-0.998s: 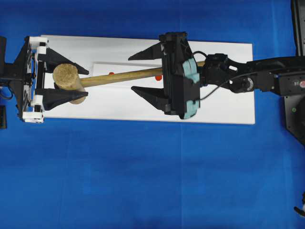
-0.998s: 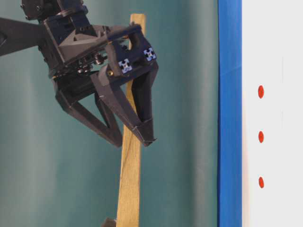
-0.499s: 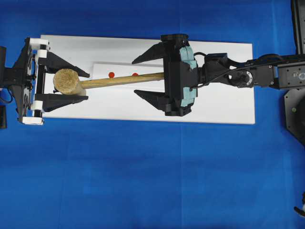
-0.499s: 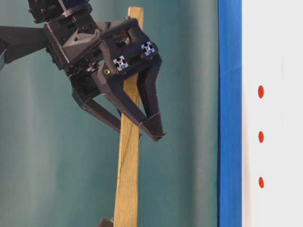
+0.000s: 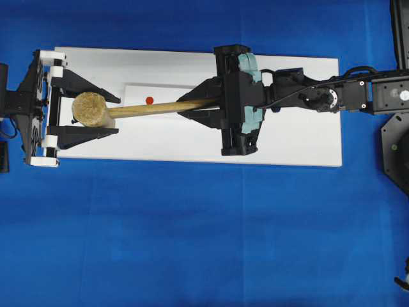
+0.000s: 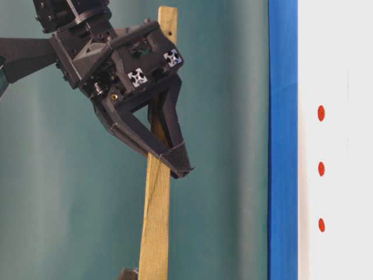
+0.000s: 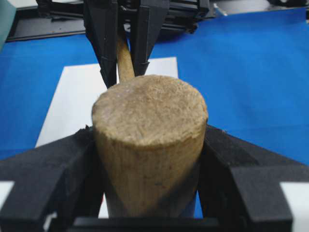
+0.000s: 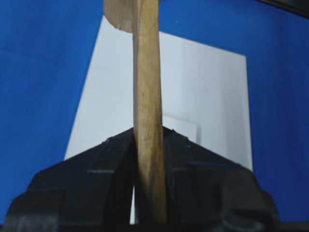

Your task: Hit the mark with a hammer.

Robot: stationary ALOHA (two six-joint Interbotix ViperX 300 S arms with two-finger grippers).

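Observation:
The hammer hangs level above the white board. My left gripper is shut on its thick head, a finger pressed to each side. My right gripper is shut on the flat handle near its free end, and its fingertips pinch the wood. Three red dots stand in a row on the raised block; the top one, the mark, looks slightly largest. From overhead only one red dot shows, and the handle and right gripper hide the others.
The white board lies on a blue cloth. The raised white block lies under the handle. The right arm reaches in over the board's right end, and the left gripper's body overhangs the left edge.
My right gripper, wide open astride the handle a second ago, has closed its jaws on it. The left gripper has kept hold of the head.

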